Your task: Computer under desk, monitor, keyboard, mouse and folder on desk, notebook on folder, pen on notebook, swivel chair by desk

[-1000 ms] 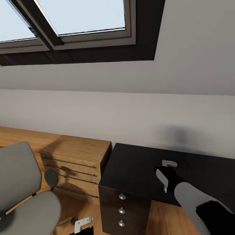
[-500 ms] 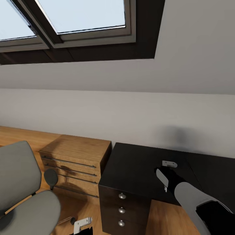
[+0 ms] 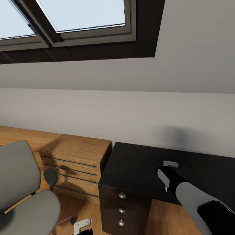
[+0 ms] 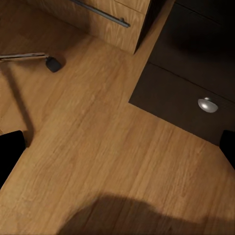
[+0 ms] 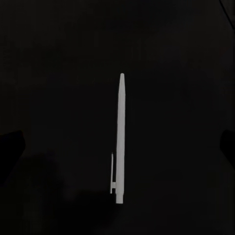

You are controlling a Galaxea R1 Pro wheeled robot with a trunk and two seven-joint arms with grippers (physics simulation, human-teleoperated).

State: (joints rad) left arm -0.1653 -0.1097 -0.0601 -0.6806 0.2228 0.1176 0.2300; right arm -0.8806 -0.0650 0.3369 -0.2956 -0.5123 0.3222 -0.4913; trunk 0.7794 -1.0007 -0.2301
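Observation:
A white pen (image 5: 120,142) lies flat on the black desk (image 3: 137,163), straight below my right gripper (image 3: 168,171). That gripper hangs over the desk top, open, with its dark fingertips (image 5: 11,147) wide apart on either side of the pen and not touching it. The grey swivel chair (image 3: 23,189) stands on the floor at the left, with nothing visible on its seat. My left gripper (image 3: 82,225) is low over the wooden floor (image 4: 98,147), open and holding nothing. The monitor, keyboard, mouse, folder, notebook and computer are out of view.
A wooden chest of drawers (image 3: 76,163) stands against the wall between the chair and the desk. The desk's left end has a stack of drawers with round metal knobs (image 3: 122,196). A chair leg with a caster (image 4: 53,63) lies on the floor near my left gripper.
The picture has drifted slightly, so the camera moved. My right gripper has edged a little to the right and down over the desk. Nothing was taken hold of or let go.

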